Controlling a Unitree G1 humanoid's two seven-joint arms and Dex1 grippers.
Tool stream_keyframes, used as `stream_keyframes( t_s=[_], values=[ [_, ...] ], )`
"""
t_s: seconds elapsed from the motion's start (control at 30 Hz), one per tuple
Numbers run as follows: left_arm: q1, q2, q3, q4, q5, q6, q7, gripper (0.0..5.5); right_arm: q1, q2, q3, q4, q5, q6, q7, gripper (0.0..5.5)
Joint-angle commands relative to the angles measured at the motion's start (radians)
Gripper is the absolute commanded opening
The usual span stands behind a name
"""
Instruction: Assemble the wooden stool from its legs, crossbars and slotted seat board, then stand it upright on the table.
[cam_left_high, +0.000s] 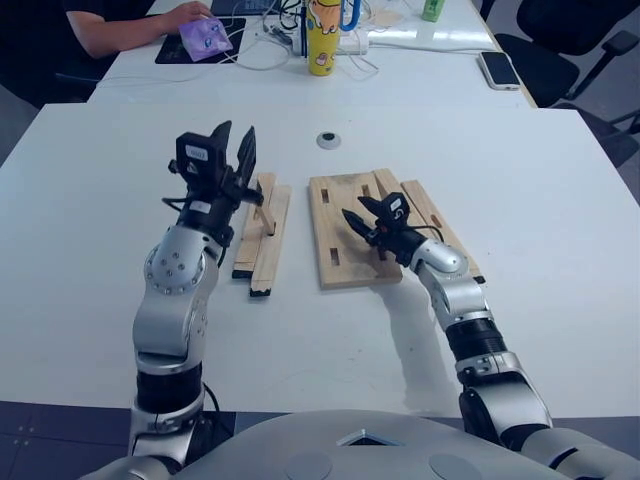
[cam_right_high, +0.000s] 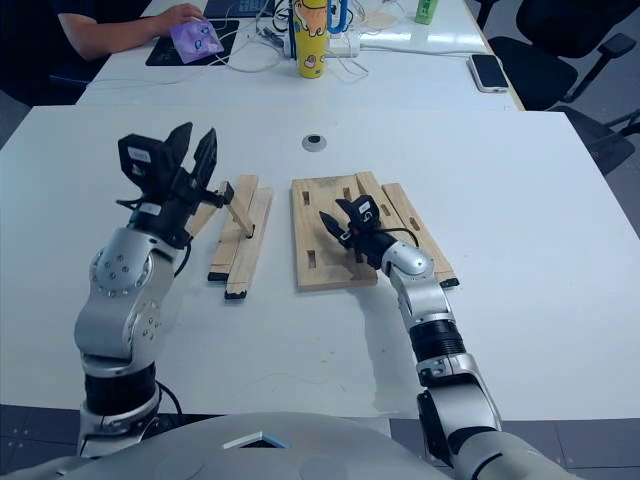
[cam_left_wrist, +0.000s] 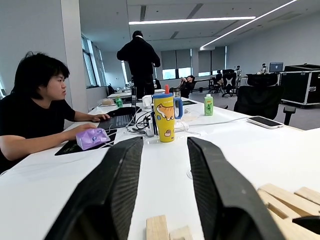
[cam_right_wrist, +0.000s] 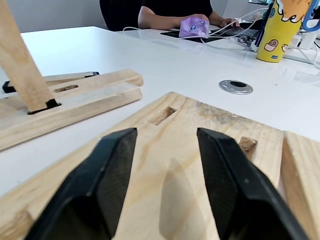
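Observation:
The slotted seat board (cam_left_high: 338, 245) lies flat mid-table. My right gripper (cam_left_high: 356, 213) is open just above it, its fingers (cam_right_wrist: 112, 170) spread over the bare wood (cam_right_wrist: 220, 117). To the board's left lie two legs (cam_left_high: 262, 245) side by side, with a short crossbar (cam_left_high: 266, 208) sticking up from them. My left gripper (cam_left_high: 236, 140) is open and empty, raised above those legs and pointing at the far table; its fingers (cam_left_wrist: 115, 190) frame that table. More leg pieces (cam_left_high: 432, 218) lie along the board's right edge, partly under my right arm.
A round cable grommet (cam_left_high: 329, 140) sits in the table behind the parts. On the far table stand a yellow cup (cam_left_high: 322, 40), cables and a phone (cam_left_high: 498, 68); a person sits there. White tabletop (cam_left_high: 560, 220) stretches right and left of the parts.

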Motion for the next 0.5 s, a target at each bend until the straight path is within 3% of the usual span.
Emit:
stream_keyframes(
  t_s=[0.03, 0.2, 0.5],
  values=[
    [0.055, -0.025, -0.019, -0.033, -0.026, 0.032, 0.003, 2.25, 0.016, -0.011, -0.005, -0.021, -0.004, 0.012, -0.004, 2.22],
    [0.049, -0.070, -0.016, 0.021, -0.055, 0.069, 0.027, 2.86, 0.001, -0.011, 0.003, -0.017, -0.004, 0.020, 0.007, 2.22],
    [0.049, -0.095, 0.006, 0.158, -0.047, 0.061, 0.058, 2.86, -0.030, -0.011, 0.015, 0.005, -0.007, 0.019, 0.029, 2.22]
  ],
)
